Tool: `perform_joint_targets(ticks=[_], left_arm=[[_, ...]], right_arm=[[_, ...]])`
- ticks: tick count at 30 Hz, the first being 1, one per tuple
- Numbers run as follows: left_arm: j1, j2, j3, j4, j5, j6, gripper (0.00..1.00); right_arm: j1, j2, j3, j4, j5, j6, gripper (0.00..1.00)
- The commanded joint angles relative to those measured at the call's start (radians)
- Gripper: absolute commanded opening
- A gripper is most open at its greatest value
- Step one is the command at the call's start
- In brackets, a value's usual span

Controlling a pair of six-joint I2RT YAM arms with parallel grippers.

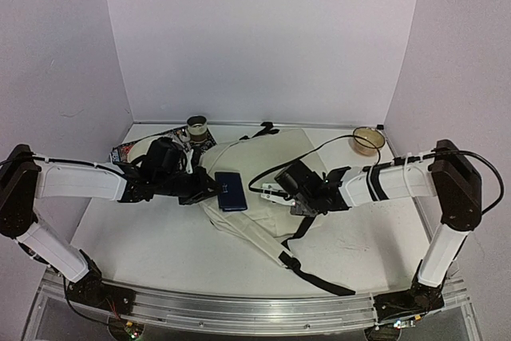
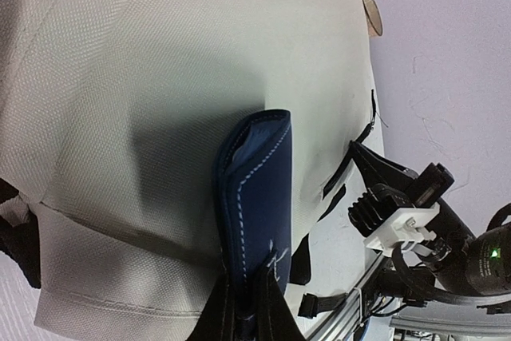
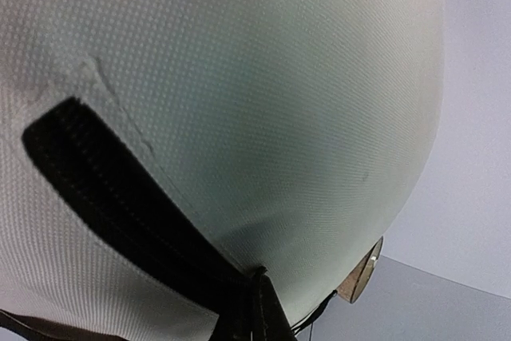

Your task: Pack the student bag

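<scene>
Nearest me, a black strap (image 1: 315, 273) of the student bag (image 1: 263, 149) trails toward the near edge of the table (image 1: 136, 237). At mid-table, the bag lies flat. My left gripper (image 1: 209, 189) is clamped on a navy pouch (image 1: 231, 191) at the bag's left edge. My right gripper (image 1: 275, 191) is pinched tight on one of its black straps. Farthest off, a brown-rimmed cup (image 1: 368, 140) stands by the bag's right corner.

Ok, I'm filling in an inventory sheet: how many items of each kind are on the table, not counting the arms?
student bag: 1
navy case: 1
round rolls or cups, too small to tell which: 2 (pale one, amber one)
flat printed item: 1
Total: 5
</scene>
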Motion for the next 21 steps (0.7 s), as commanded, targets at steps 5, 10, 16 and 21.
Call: perform_joint_targets(ticks=[5, 10, 16, 21], left_arm=[[0.008, 0.041, 0.078, -0.045, -0.034, 0.091, 0.00], [0.014, 0.117, 0.165, -0.074, -0.021, 0.163, 0.00], [0.022, 0.181, 0.296, -0.144, -0.059, 0.282, 0.00], [0.045, 0.137, 0.327, -0.149, -0.112, 0.302, 0.00]], right_arm=[[0.105, -0.149, 0.022, -0.259, -0.065, 0.204, 0.00], [0.166, -0.187, 0.030, -0.363, -0.058, 0.364, 0.00], [0.240, -0.162, 0.124, -0.475, -0.059, 0.600, 0.00], [0.243, -0.077, 0.251, -0.483, -0.004, 0.796, 0.00]])
